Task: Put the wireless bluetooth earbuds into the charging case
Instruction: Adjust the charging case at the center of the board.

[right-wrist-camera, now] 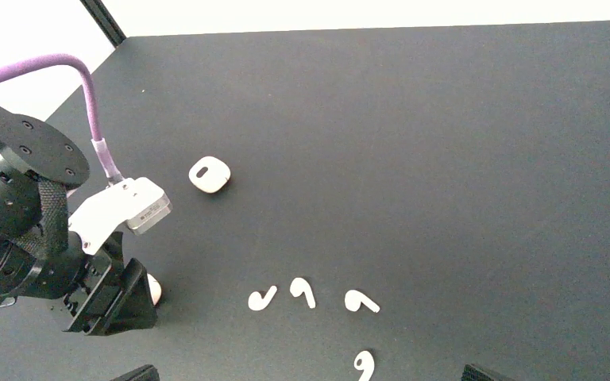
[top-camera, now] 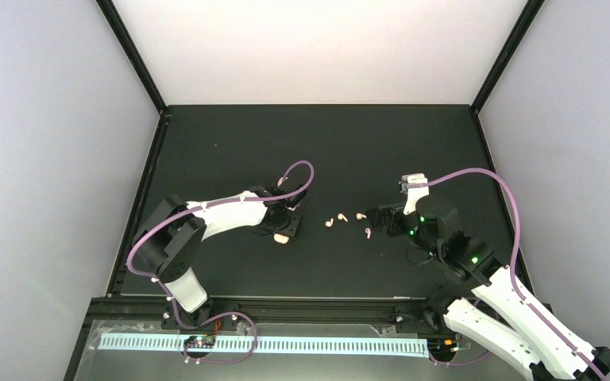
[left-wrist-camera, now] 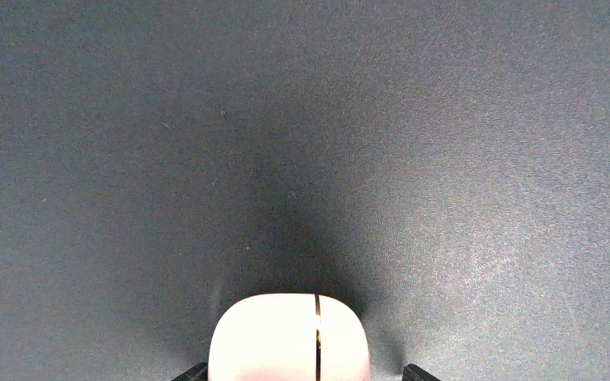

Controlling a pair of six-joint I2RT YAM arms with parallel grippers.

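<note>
Four cream-white earbuds lie on the black table: three in a row [right-wrist-camera: 261,298], [right-wrist-camera: 303,291], [right-wrist-camera: 360,301] and a fourth [right-wrist-camera: 363,363] nearer. They also show in the top view [top-camera: 340,217]. My right gripper [right-wrist-camera: 311,373] is open wide, and the fourth earbud lies between its fingertips [right-wrist-camera: 139,371]. A closed white charging case [left-wrist-camera: 288,337] lies on its side between the open fingers of my left gripper [left-wrist-camera: 305,373], with a gap at its right side. In the top view the left gripper [top-camera: 286,226] stands over this case [top-camera: 281,236] and the right gripper [top-camera: 380,218] is right of the earbuds.
A second white case [right-wrist-camera: 210,174] lies farther back, behind the left gripper; it shows faintly in the top view [top-camera: 283,181]. The left arm's purple cable [top-camera: 302,171] loops above it. Black frame rails [top-camera: 139,198] border the table.
</note>
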